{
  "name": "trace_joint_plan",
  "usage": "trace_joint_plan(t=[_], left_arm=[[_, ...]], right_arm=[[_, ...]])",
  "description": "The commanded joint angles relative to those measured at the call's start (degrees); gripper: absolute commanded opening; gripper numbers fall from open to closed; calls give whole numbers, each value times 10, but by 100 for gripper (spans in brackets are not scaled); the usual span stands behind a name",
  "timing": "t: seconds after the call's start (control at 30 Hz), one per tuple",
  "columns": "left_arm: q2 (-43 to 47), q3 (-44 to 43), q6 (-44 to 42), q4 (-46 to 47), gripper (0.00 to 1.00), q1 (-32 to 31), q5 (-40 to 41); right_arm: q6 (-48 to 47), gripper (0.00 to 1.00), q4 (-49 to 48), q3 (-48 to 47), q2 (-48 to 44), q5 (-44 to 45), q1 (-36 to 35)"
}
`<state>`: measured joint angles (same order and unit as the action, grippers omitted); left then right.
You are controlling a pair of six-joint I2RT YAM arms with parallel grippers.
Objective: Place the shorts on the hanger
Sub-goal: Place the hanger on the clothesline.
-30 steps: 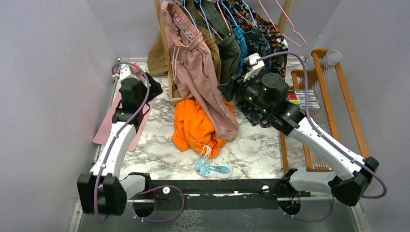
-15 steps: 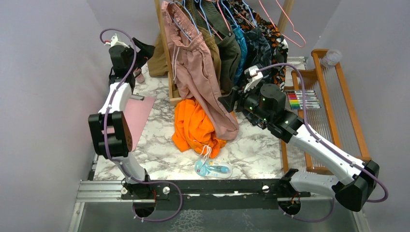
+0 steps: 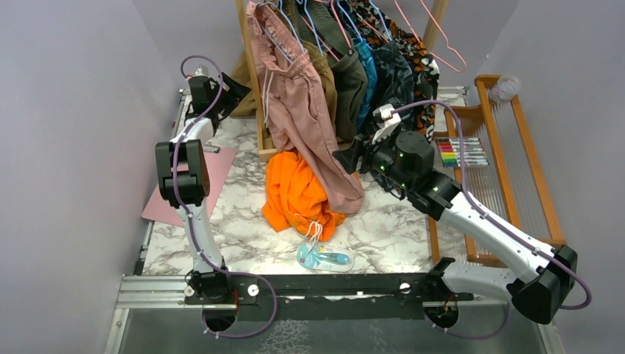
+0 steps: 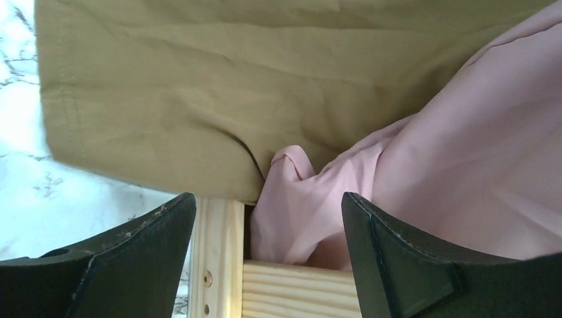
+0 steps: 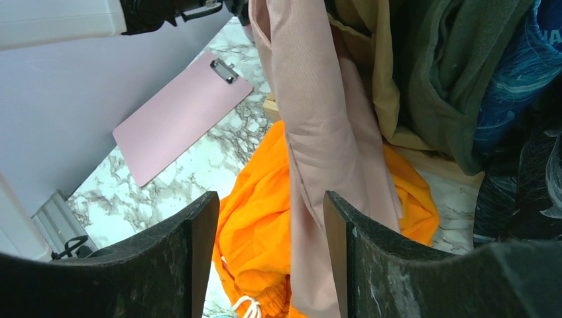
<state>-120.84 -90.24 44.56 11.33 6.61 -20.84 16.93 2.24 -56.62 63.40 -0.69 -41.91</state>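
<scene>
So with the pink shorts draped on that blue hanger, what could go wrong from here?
The shorts hang bunched on the hanger, one leg trailing down onto the orange shorts; that weight might drag them off. The left gripper, open, sits right at the pink cloth and the brown shorts, so it could snag either one. The right gripper, open, faces the hanging leg and might tug it.

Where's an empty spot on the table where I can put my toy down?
Two bare marble patches: one between the pink clipboard and the orange shorts, another right of them, between the blue packet and the right arm. The back is crowded with hanging clothes over the table.
</scene>
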Motion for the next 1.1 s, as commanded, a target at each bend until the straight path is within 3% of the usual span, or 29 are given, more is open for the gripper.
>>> trace_joint_plan(t=[0.0,0.23,0.83,0.97,1.07], left_arm=[[-32,-53,-2,19,83,-10,-37],[-54,-54,4,41,82,-18,-60],[-73,-51,-7,45,58,-36,-66],[-84,-63,-7,43,45,-40,-69],[-80,-62,-4,48,26,-40,-65]], right_arm=[[-2,61,-14,-4,3,18,-1],[-11,61,-9,-10,16,25,-1],[-26,61,-16,3,12,26,-1],[-32,61,-20,1,14,28,-1],[-35,61,-24,4,15,29,-1]])
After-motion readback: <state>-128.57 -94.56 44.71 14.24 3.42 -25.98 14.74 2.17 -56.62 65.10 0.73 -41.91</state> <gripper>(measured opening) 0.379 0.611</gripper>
